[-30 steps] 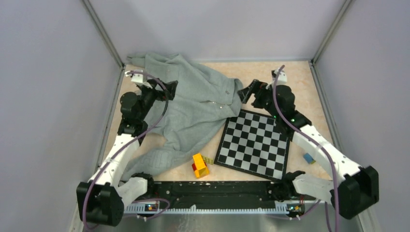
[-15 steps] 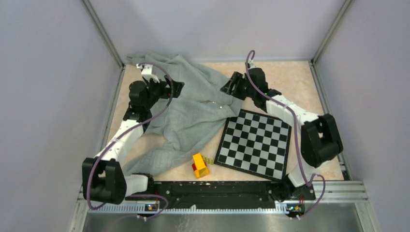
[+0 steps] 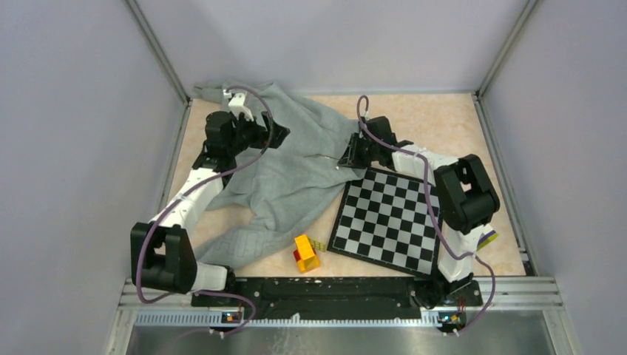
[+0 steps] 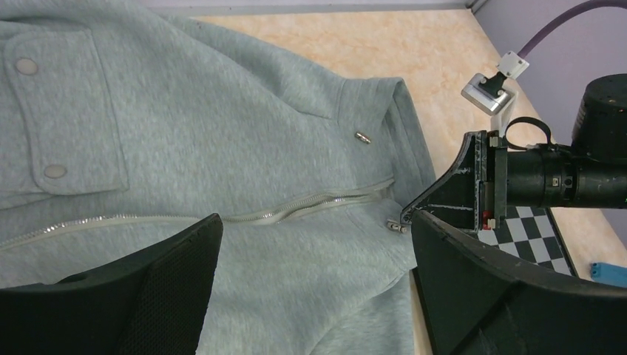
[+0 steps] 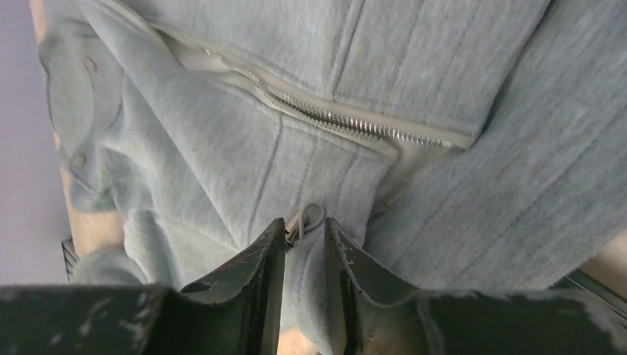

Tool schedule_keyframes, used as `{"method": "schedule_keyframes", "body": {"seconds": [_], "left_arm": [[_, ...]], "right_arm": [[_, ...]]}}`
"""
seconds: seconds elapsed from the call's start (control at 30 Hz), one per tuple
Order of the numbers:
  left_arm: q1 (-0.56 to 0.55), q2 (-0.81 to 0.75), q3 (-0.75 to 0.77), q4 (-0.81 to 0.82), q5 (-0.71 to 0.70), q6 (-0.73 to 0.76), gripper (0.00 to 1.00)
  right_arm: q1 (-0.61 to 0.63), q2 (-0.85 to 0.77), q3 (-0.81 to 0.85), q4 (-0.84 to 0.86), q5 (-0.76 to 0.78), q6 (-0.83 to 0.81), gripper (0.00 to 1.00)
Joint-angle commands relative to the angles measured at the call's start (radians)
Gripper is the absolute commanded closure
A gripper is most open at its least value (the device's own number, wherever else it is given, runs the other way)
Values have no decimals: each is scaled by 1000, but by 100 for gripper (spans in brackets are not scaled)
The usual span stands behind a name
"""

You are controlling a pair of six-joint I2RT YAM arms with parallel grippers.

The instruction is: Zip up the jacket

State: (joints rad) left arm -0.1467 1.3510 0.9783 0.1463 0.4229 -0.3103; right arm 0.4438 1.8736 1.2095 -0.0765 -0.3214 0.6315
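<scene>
The light grey jacket [image 3: 296, 174] lies rumpled across the left half of the table, with its pale zipper [image 4: 296, 211] partly parted. My left gripper [image 3: 272, 137] hovers wide open over the jacket's upper part [image 4: 222, 133], its fingers spread along the zipper line and nothing between them [image 4: 314, 222]. My right gripper [image 3: 346, 159] is at the jacket's right edge. In the right wrist view its fingers stand only a narrow gap apart [image 5: 304, 222], with grey fabric between them. The zipper pull [image 5: 310, 214] with its small loop lies right at the fingertips, touching the left one.
A black-and-white chessboard [image 3: 388, 218] lies right of the jacket, close under the right arm. A yellow and red block [image 3: 305, 253] sits near the front edge, beside the jacket's lower sleeve. A small blue block [image 4: 610, 272] lies at the right. Walls enclose the table.
My right arm swung left from beyond the chessboard's far corner to the jacket's edge, and its jaws narrowed around the zipper pull. My left gripper shifted farther back and right over the jacket.
</scene>
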Motion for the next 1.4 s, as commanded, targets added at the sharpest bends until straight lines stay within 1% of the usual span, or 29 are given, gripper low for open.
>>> {"method": "schedule_keyframes", "body": {"seconds": [0.0,0.1,0.2,0.3,0.4,0.43,0.47,0.53,0.63,0.73,0.87,0.93,0.97,1.03,1.07,1.13,1.2,1.3,1.37], "left_arm": [[-10,49,48,-9,54,14,1],[-11,94,67,-25,77,7,1],[-11,130,94,-61,50,-16,1],[-7,165,156,-131,21,-40,1],[19,177,193,-189,1,-102,1],[31,174,192,-200,-27,-119,1],[44,167,190,-216,-87,-144,2],[89,152,174,-236,-146,-210,1],[194,134,135,-222,-116,-314,1],[265,126,88,-174,-29,-391,1],[328,93,25,-154,15,-433,1],[345,70,0,-118,33,-419,1],[351,62,-1,-130,47,-408,1],[346,50,29,-234,93,-361,1],[334,41,35,-261,101,-342,1],[322,10,31,-319,93,-306,1],[326,-34,20,-366,51,-265,1],[330,-99,6,-433,-7,-220,1],[334,-132,-22,-435,-21,-226,1]], "right_arm": [[-9,-33,-50,34,-47,-92,77],[-9,-63,-107,69,-13,-129,78],[-8,-59,-132,69,14,-148,79],[-3,-58,-143,95,6,-148,80],[15,-72,-155,101,40,-173,79],[16,-74,-150,102,39,-176,79],[17,-74,-138,92,38,-186,79],[22,-81,-103,46,76,-220,78],[40,-105,-40,-10,182,-277,76],[62,-121,33,-28,230,-304,68],[126,-88,141,-18,269,-353,46],[169,-44,212,-30,278,-383,40],[190,-18,249,-29,272,-397,37],[228,35,328,-16,250,-409,31],[242,60,354,1,223,-408,29],[262,126,411,36,158,-396,24],[281,195,471,56,111,-384,22],[305,329,604,19,77,-388,22],[322,405,695,-26,72,-404,22]]}}
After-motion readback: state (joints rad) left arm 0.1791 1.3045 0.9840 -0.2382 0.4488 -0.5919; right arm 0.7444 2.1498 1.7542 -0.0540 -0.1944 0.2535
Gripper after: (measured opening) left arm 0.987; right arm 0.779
